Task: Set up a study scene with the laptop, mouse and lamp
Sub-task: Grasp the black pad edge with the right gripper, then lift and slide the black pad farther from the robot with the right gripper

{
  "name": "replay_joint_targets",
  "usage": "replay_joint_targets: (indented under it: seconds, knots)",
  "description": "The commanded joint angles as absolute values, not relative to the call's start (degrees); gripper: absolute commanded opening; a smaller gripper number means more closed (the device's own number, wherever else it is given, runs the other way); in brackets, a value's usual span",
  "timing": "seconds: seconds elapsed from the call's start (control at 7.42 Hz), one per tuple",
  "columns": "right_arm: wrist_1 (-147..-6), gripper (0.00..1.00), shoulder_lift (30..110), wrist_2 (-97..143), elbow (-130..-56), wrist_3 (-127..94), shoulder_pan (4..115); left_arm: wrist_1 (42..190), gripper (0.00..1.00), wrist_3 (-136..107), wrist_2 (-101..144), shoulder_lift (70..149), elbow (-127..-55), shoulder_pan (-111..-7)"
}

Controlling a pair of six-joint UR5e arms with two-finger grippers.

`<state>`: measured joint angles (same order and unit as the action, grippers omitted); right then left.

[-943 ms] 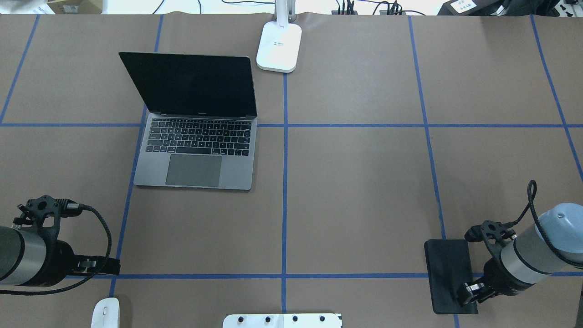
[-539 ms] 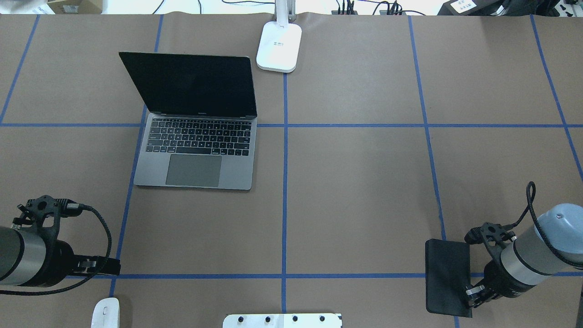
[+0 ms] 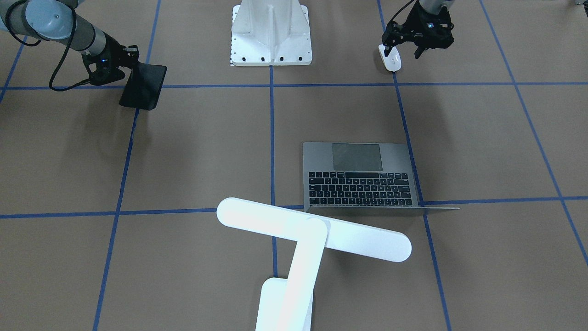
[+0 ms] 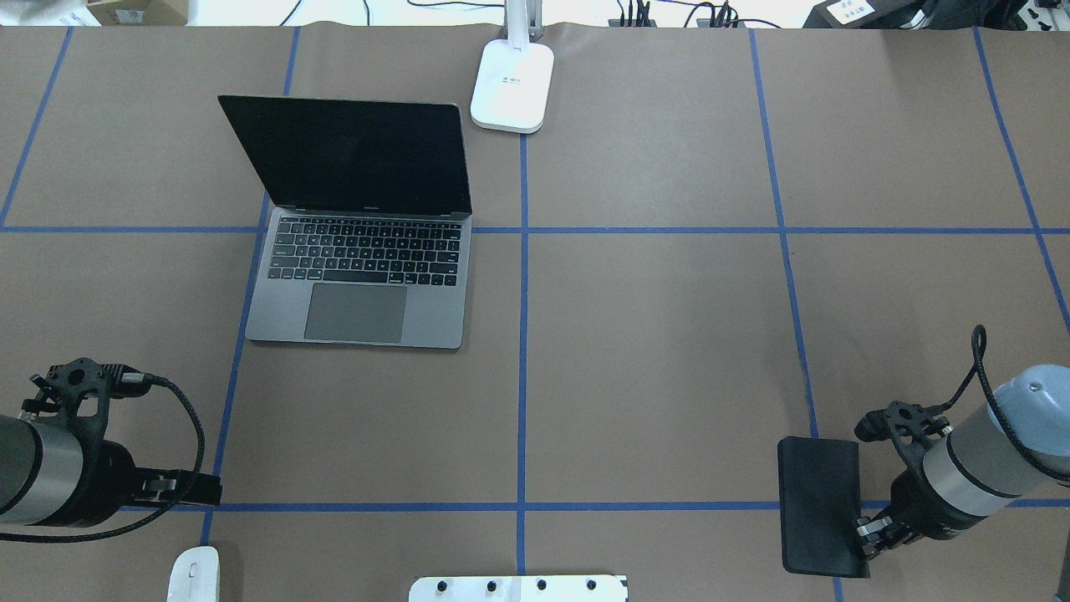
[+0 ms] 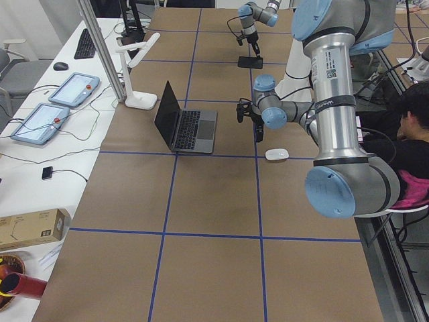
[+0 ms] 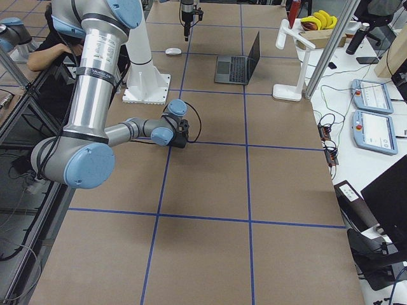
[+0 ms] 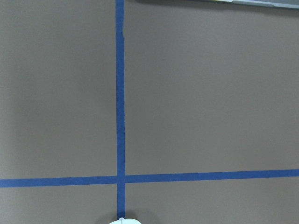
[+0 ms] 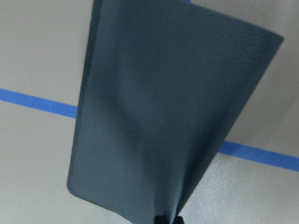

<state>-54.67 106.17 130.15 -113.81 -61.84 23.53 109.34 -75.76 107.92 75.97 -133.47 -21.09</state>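
Note:
The open grey laptop (image 4: 359,276) sits left of centre, screen dark. Behind it stands the white lamp (image 3: 312,228), its base (image 4: 512,84) at the far edge and its bar head over the laptop's lid. The white mouse (image 4: 194,573) lies at the near left edge and shows at the bottom of the left wrist view (image 7: 124,221). My left gripper (image 3: 402,49) hovers open just beside and above the mouse, holding nothing. My right gripper (image 4: 869,533) is shut on one edge of a black flexible pad (image 4: 819,502), which hangs bent and partly lifted off the table (image 8: 159,116).
A white flanged metal pedestal (image 3: 271,34) stands at the near middle edge between the arms. Blue tape lines (image 4: 522,334) cross the brown table. Cables and tablets lie beyond the far edge. A seated person (image 5: 412,121) is behind the robot.
My right gripper has closed on the pad's edge, so the pad now bends off the table. The left arm has not moved.

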Motion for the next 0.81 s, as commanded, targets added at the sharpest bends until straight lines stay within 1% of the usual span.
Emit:
replay_joint_targets:
  seconds: [0.0,0.4,0.67]
  knots:
    - [-54.7,0.14,106.2,129.3,-115.1,-60.2,25.5,109.4,0.97,-75.8,107.9,76.0,-133.9,-21.1]
    - [-54.6,0.13,106.2,130.0,-115.7,-56.2,31.1,109.4,0.97,-75.8,108.7,76.0,-134.1,-21.1]
    - [-54.6,0.13,105.4,130.9,-118.8,-56.2,36.3,109.4,0.97,-75.8,109.1,76.1,-134.6,-21.4]
